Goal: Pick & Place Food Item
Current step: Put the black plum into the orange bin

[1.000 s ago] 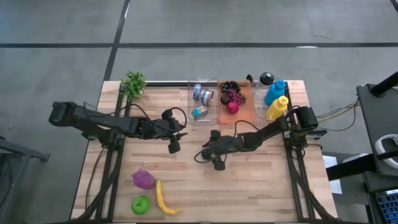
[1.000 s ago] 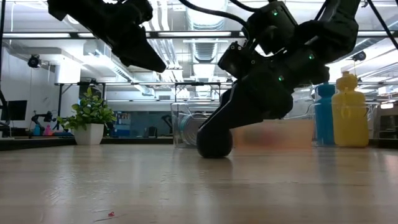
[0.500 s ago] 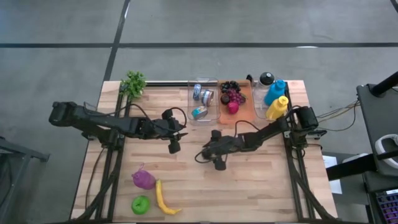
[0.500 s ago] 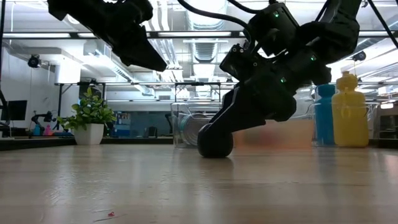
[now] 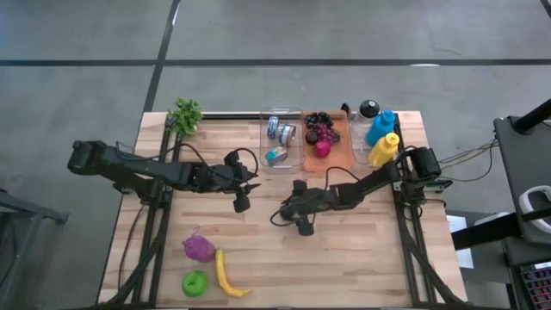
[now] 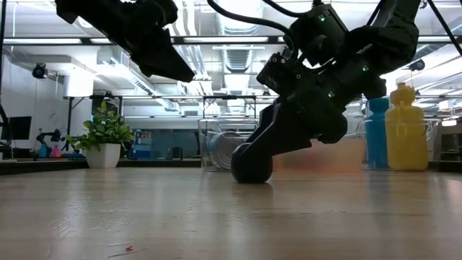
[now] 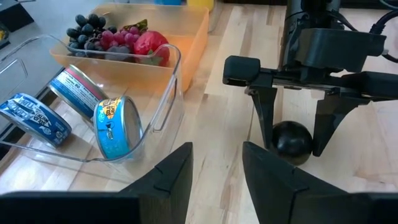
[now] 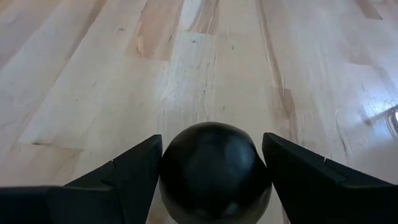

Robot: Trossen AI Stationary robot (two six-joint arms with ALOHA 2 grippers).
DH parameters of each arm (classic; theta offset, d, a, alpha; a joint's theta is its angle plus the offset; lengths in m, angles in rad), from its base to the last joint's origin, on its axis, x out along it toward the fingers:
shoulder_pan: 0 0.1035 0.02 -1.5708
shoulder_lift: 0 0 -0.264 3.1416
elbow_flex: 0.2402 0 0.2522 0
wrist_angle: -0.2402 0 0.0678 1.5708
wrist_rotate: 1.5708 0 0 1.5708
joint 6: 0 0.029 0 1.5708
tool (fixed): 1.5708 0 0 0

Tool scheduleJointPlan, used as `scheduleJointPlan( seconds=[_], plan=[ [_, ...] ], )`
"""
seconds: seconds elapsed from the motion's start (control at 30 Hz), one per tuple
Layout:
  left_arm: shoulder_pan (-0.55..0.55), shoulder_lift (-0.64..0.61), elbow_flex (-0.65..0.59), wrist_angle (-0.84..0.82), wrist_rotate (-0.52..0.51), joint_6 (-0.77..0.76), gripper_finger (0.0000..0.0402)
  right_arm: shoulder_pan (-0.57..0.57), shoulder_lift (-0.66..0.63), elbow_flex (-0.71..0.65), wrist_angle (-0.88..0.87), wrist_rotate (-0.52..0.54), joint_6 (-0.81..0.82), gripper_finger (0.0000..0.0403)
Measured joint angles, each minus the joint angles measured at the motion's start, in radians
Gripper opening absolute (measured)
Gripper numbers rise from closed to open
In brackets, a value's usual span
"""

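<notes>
A black round fruit (image 8: 214,165) rests with its underside on the wooden table (image 5: 362,258), near the middle. My right gripper (image 8: 211,174) slants down over it with one finger on each side, shut on it; the low view shows the fruit (image 6: 252,164) on the tabletop. My left gripper (image 7: 217,174) hovers above the table to the fruit's left, open and with nothing between its fingers. It points toward the right gripper (image 7: 292,134). My right gripper pinches the black fruit across its widest part (image 8: 168,168) between its two fingers, one finger (image 8: 124,171) on each side. The fingers come slanting down from the table's right side. The fruit's underside (image 6: 252,179) sits on the table.
At the far edge stand a clear bin (image 5: 280,138) with cans, an orange tray (image 5: 340,142) with grapes and a red fruit, a blue bottle (image 5: 380,127), a yellow bottle (image 5: 384,148) and a small plant (image 5: 184,114). Near left lie a purple item (image 5: 199,248), a banana (image 5: 225,275) and a green apple (image 5: 195,282).
</notes>
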Motion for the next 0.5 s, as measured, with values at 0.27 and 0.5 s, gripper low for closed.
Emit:
scheduleJointPlan(
  seconds=[0.27, 0.5],
  plan=[
    [0.000, 0.000, 0.002, 0.017, 0.000, 0.000, 0.0141, 0.000, 0.000, -0.001, -0.005, 0.000, 0.000, 0.0283],
    [0.000, 0.000, 0.002, 0.022, 0.000, 0.000, 0.0139, 0.000, 0.000, -0.001, -0.005, 0.000, 0.000, 0.0276]
  ],
)
